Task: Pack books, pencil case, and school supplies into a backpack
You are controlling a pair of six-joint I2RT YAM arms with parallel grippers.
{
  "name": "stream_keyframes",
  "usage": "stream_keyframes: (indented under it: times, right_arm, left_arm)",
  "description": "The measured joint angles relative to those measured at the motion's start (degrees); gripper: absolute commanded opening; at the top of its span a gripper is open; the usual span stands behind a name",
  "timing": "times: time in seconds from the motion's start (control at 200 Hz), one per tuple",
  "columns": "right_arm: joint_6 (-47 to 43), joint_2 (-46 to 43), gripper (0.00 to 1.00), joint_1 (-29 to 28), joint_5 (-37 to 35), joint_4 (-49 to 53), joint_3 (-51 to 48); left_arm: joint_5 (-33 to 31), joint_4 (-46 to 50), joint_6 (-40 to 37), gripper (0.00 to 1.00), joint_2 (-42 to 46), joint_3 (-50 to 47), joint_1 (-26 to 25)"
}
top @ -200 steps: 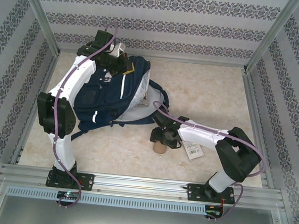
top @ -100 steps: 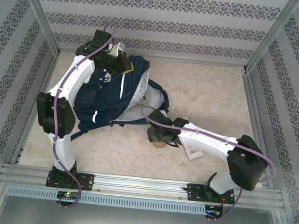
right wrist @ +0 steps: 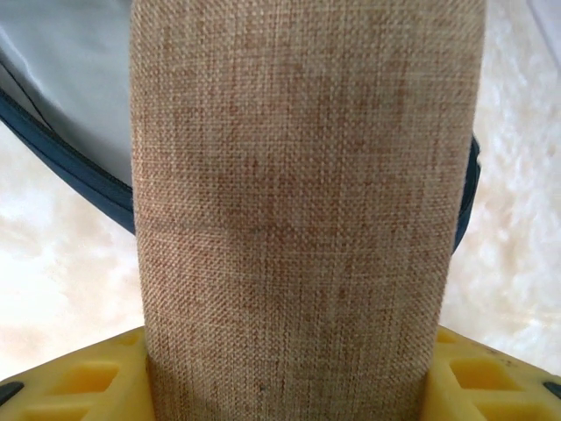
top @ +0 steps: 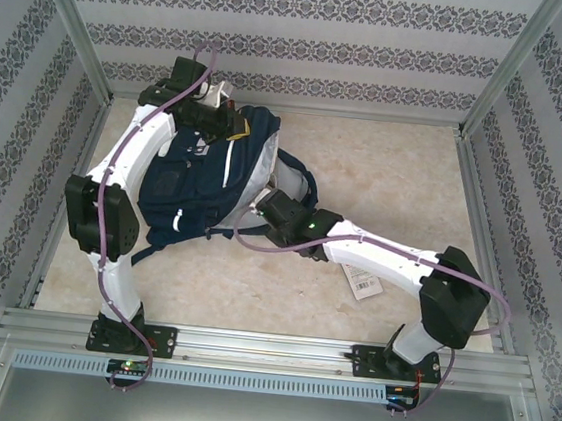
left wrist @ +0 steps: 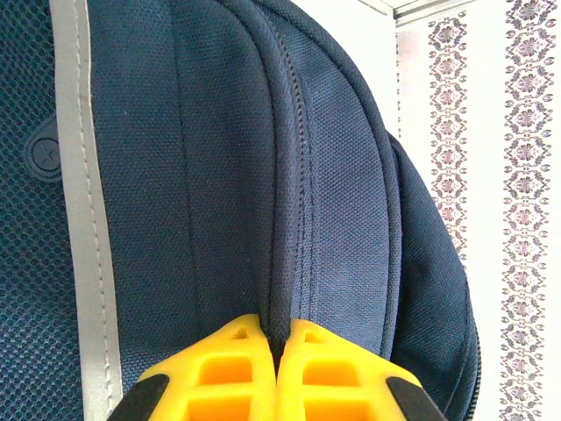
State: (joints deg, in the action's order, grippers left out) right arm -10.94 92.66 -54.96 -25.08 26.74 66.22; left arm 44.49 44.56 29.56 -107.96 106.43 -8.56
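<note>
Pencil case (right wrist: 302, 193): tan woven-cloth case held by the right gripper (right wrist: 285, 386), with the backpack's rim and pale grey lining just behind it.
Right fingers (right wrist: 83, 377): yellow, one pressed to each long side of the case, gripping it across its width.
Left gripper (left wrist: 276, 338): its yellow fingers are closed together on a raised fold of navy fabric at the top of the backpack (left wrist: 351, 175), probably holding the bag up or open.
Backpack on the counter (top: 396, 172): the backpack (top: 198, 187) lies at far left, and the right arm's wrist is over its right edge.
Handling: the case looks light and soft-sided. The coarse weave should resist slipping, but the walls may give under a hard squeeze. Nothing about it looks fragile.
Where to hold: across the narrow width, as now. A hold near the middle would limit the droop of the free end. How far along the case the fingers sit cannot be told.
Long axis: runs straight out from the fingers, in line with the gripper's reach.
Pointing: the free end leads toward the bag's grey lining. Its tip is out of frame, so whether it is past the rim cannot be told.
Also on the counter: a white packet (top: 362, 279) lies beneath the right forearm, not yet packed.
</note>
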Motion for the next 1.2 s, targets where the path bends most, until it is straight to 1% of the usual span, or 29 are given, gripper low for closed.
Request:
stream_keyframes:
  times: [0.13,0.285,0.505,0.689,0.869,0.909,0.929,0.979,1.019,1.069,1.099,1.199]
  right_arm:
    - [-7.6,4.5,0.43,-0.7,-4.0,-1.5,1.6]
    - [-13.6,8.4,0.43,-1.1,-7.2,-3.1,3.1]
    - [-22.1,14.5,0.44,-4.5,-11.6,-5.9,7.8]
    - [-25.5,20.0,0.46,-6.5,-13.3,-8.0,10.6]
    - [-27.5,21.9,0.47,-7.2,-13.4,-8.1,14.4]
    - [-28.1,22.3,0.5,-7.4,-13.4,-8.2,15.4]
    - [-28.2,22.6,0.54,-7.5,-13.4,-8.2,15.9]
    - [-28.3,23.1,0.68,-7.6,-13.4,-8.2,16.9]
    - [-28.6,23.5,0.74,-7.7,-13.4,-8.1,17.5]
    - [-28.1,23.8,0.78,-7.9,-13.5,-8.2,17.7]
    - [-28.1,23.8,0.82,-7.9,-13.5,-8.1,17.7]
    - [-27.7,23.7,0.86,-7.9,-13.6,-8.2,17.7]
  left_arm:
    - [0.4,0.2,-0.3,0.0,0.5,-0.3,0.2]
    - [1.0,-0.1,-0.4,0.0,1.3,-1.3,0.6]
    - [2.4,-1.5,-0.2,0.0,3.1,-4.5,0.9]
    - [3.7,-1.9,0.0,0.0,3.2,-5.7,0.9]
    - [4.6,-3.5,0.3,0.0,3.7,-7.3,0.9]
    - [4.7,-3.7,0.4,0.0,3.8,-7.6,0.9]
    - [4.7,-3.8,0.5,0.0,3.9,-7.7,0.9]
    - [4.8,-4.0,0.5,0.0,4.1,-7.9,0.9]
    - [4.8,-4.0,0.5,0.0,4.2,-8.0,0.9]
    - [4.8,-4.1,0.5,0.0,4.2,-8.1,0.9]
    - [4.8,-4.1,0.5,0.0,4.2,-8.1,0.9]
    - [4.8,-4.1,0.5,0.0,4.2,-8.1,0.9]
